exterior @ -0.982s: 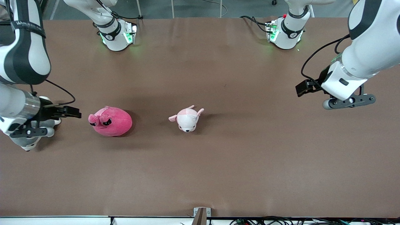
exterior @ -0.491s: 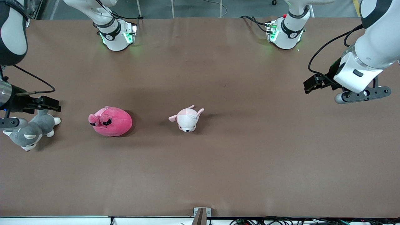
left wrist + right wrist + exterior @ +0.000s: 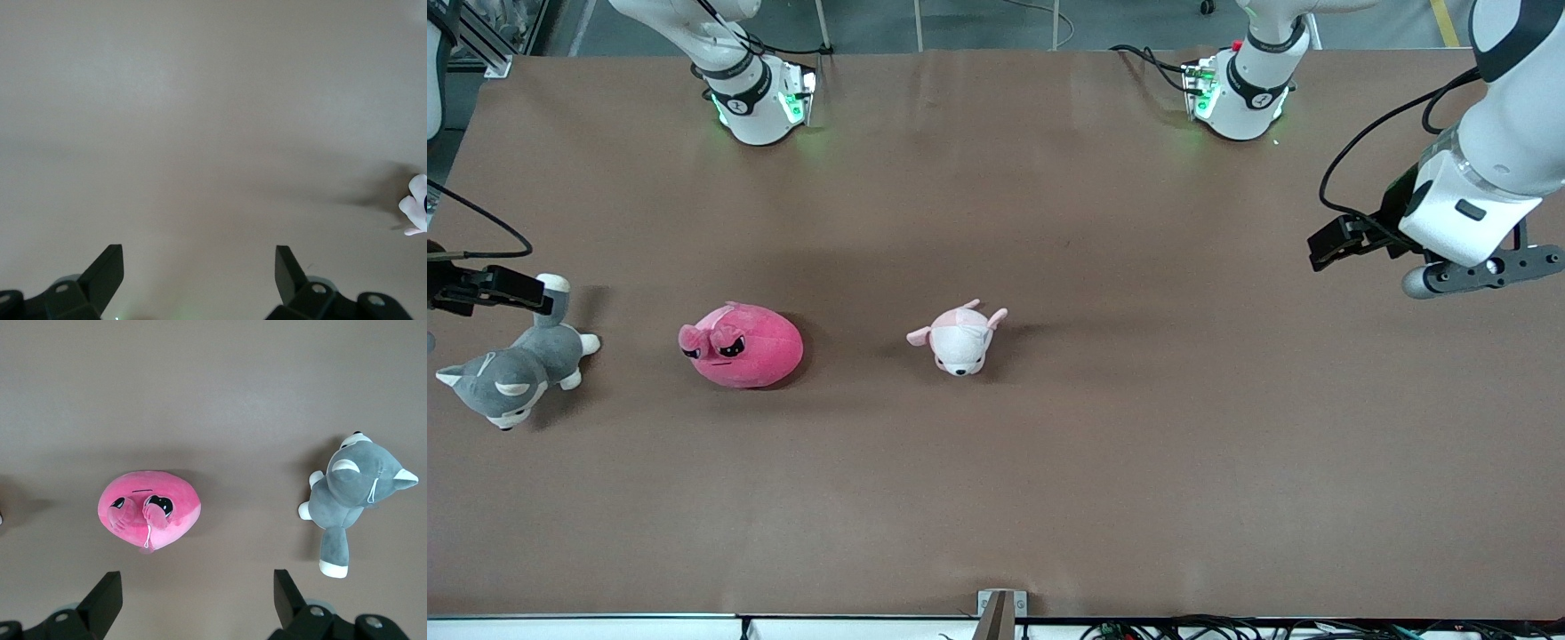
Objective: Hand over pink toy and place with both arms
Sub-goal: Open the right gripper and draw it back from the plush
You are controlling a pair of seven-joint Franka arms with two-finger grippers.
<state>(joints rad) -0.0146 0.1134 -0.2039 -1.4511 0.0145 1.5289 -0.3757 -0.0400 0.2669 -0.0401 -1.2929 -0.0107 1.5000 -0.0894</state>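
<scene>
The pink toy (image 3: pixel 743 345), a round hot-pink plush with angry black eyes, lies on the brown table (image 3: pixel 1049 489) toward the right arm's end. It also shows in the right wrist view (image 3: pixel 150 507). My right gripper (image 3: pixel 197 593) is open and empty, up in the air with the pink toy and a husky plush below it. In the front view only its black wrist bracket (image 3: pixel 485 289) shows at the edge. My left gripper (image 3: pixel 1476 271) is open and empty (image 3: pixel 197 267) over bare table at the left arm's end, well apart from the toy.
A pale pink-and-white puppy plush (image 3: pixel 959 338) lies mid-table beside the pink toy; a bit of it shows in the left wrist view (image 3: pixel 415 210). A grey-and-white husky plush (image 3: pixel 511 373) lies at the right arm's end and shows in the right wrist view (image 3: pixel 350 497).
The right arm has drawn back toward its end of the table, uncovering the husky. The left arm has drawn back toward its own end. The toys have not moved.
</scene>
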